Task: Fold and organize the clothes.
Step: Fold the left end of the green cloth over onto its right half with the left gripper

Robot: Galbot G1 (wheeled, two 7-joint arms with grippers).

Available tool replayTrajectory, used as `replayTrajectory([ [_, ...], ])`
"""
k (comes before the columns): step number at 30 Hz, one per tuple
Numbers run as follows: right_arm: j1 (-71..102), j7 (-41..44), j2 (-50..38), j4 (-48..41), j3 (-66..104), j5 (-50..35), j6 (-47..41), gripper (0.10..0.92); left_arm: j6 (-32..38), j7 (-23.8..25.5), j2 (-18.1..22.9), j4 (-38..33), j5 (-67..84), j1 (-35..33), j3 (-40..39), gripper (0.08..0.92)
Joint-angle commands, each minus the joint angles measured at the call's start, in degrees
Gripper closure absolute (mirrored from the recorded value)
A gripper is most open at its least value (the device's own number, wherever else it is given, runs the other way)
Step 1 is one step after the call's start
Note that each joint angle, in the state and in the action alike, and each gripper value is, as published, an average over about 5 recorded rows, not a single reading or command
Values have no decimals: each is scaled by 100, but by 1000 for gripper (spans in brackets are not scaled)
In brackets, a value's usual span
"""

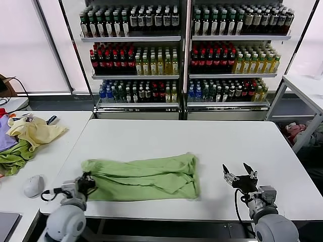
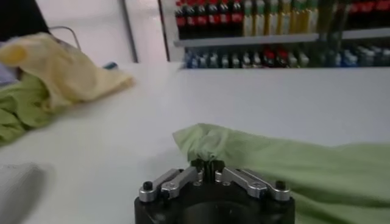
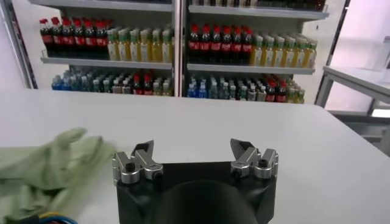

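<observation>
The light green polo shirt [image 1: 144, 176] lies folded into a long band across the front middle of the white table [image 1: 212, 136]; its collar, buttons and print are hidden. My left gripper [image 1: 88, 180] is at the shirt's left end, shut on a bunched corner of the fabric [image 2: 207, 143]. My right gripper [image 1: 237, 171] is open and empty over bare table, a short way to the right of the shirt's right end, which also shows in the right wrist view [image 3: 55, 164].
A pale yellow garment [image 1: 33, 132] and a darker green cloth [image 1: 15, 156] lie on a side table at the left, with a white mouse-like object [image 1: 34, 185]. Shelves of bottles [image 1: 181, 50] stand behind. Another table [image 1: 305, 85] is at the right.
</observation>
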State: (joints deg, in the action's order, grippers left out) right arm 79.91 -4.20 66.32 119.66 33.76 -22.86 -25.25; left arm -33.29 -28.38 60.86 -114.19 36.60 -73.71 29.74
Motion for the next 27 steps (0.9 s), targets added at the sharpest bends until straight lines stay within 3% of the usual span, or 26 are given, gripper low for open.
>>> replayTrajectory([
  [1,6,38,-11,41,-11,-4,55,203,20,-29,-433,-919,1648,-118,1280,865],
  [7,44,39,-30,84,4,2,78,203,103,-60,369,-1853,2818,-225,599,865],
  [12,83,30,-37,135,20,9,89,203,147,-181,1002,-2085,2959,-47,-209,865],
  [27,139,38,-66,139,54,10,171,203,217,-298,1722,-831,1983,814,-2263,865],
])
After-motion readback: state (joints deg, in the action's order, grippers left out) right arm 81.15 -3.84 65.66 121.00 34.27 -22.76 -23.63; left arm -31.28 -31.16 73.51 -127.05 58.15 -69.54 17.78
